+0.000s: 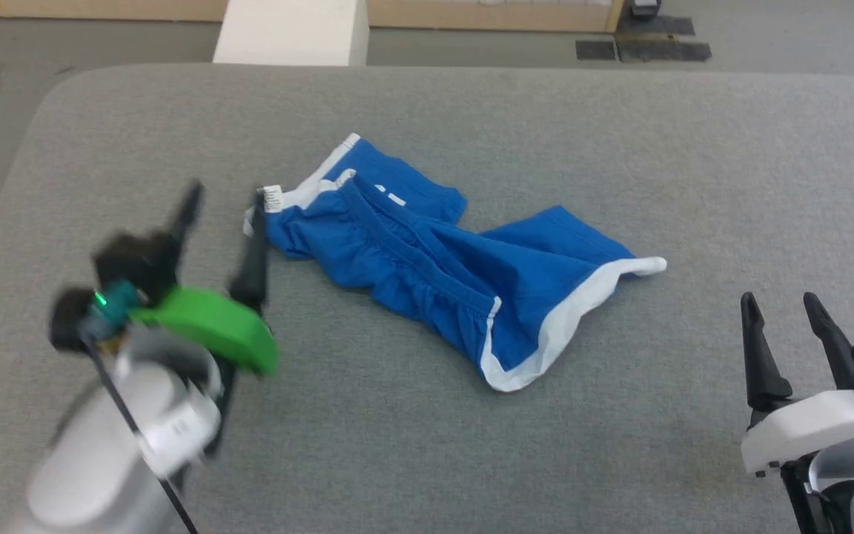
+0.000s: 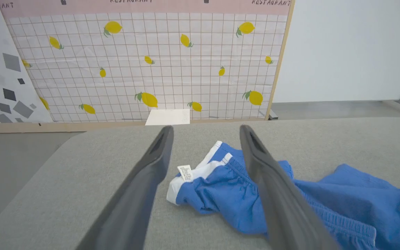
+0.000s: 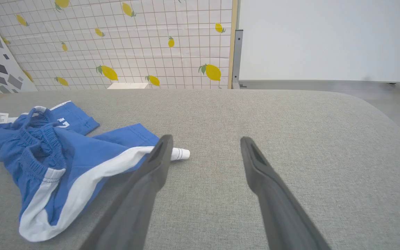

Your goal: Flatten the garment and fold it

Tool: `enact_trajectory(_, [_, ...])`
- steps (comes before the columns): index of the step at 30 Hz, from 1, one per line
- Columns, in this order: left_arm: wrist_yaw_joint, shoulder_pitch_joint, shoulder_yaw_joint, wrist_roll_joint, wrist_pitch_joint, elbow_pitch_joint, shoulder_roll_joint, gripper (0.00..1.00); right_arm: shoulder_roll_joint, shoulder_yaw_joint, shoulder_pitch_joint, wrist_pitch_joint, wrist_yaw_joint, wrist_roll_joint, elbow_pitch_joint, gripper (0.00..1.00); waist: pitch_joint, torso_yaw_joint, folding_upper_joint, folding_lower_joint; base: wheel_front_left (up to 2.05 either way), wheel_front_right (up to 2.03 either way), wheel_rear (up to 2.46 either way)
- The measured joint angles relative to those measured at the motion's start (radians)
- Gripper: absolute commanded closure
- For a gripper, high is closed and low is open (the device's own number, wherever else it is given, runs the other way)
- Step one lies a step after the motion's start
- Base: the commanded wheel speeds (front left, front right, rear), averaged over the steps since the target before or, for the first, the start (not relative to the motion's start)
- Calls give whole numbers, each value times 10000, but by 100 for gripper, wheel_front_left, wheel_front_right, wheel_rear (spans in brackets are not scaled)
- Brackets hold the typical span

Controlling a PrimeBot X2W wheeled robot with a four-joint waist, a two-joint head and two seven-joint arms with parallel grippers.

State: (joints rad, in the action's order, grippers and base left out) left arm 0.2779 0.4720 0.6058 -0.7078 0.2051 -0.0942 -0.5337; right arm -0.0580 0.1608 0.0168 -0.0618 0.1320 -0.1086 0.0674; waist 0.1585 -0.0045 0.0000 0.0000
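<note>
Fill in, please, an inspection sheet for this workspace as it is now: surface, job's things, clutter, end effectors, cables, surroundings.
Surface: grey padded table, with a rounded corner.
Job's things: blue shorts, crumpled and partly doubled over, not yet flat; white label at the corner nearest the left end effector.
Clutter: nothing seen.
End effectors: left end effector open, at the label corner of the shorts, not touching them. Right end effector open, over bare table, apart from the shorts.
Cables: thin black cable along the left arm.
Surroundings: lemon-print panel, white block on the grey floor, white wall.
</note>
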Motion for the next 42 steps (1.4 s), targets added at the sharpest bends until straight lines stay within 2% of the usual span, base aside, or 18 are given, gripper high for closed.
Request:
enact_trajectory(5, [81,-848,1026,236,-1139,1210,-286,0,2,-117,-192,-98,0,-61,130,0,-221,174,0,0,0,0,0])
enact_trajectory(9, [-148,-781,1747,399,-2506,1994,-472,0,2,-244,-255,-132,0,-69,180,0,-168,127,0,0,0,0,0])
enact_trajectory(14, [-654,235,2447,290,-4558,2704,-366,0,2,-311,-259,-144,0,-67,261,0,135,-64,0,0,0,0,0])
enact_trajectory(19, [-1233,1460,3026,-8,-6414,2644,-6,0,12,-454,-253,-119,0,-52,236,0,535,-325,0,-1,0,0,0])
enact_trajectory(20, [-1866,2522,3519,-347,-8103,2071,337,0,31,-633,-184,12,0,-6,94,0,969,-719,0,0,0,0,0])
enact_trajectory(27, [-2474,3542,3806,-688,-9162,1072,671,0,44,-740,20,334,0,25,-280,0,1521,-1388,0,0,0,0,0])
enact_trajectory(37, [-2702,4044,4280,-621,-10401,35,328,0,46,-769,50,725,0,-146,-861,0,1988,-2122,0,0,0,0,0])
enact_trajectory(38, [-2704,4041,4347,-673,-10588,25,280,51,44,-763,50,738,0,-150,-901,0,1996,-2145,0,0,0,0,0])
enact_trajectory(39, [-2729,4039,4403,-686,-10717,31,242,66,44,-757,50,777,0,-150,-934,0,1996,-2145,0,0,0,0,0])
enact_trajectory(40, [-2727,4031,4441,-694,-10809,44,201,100,44,-748,51,800,0,-151,-972,0,1988,-2132,0,0,0,0,0])
enact_trajectory(42, [-2671,4010,4420,-700,-10830,81,167,100,44,-748,58,802,0,-161,-1047,0,1951,-2078,0,0,0,0,0])
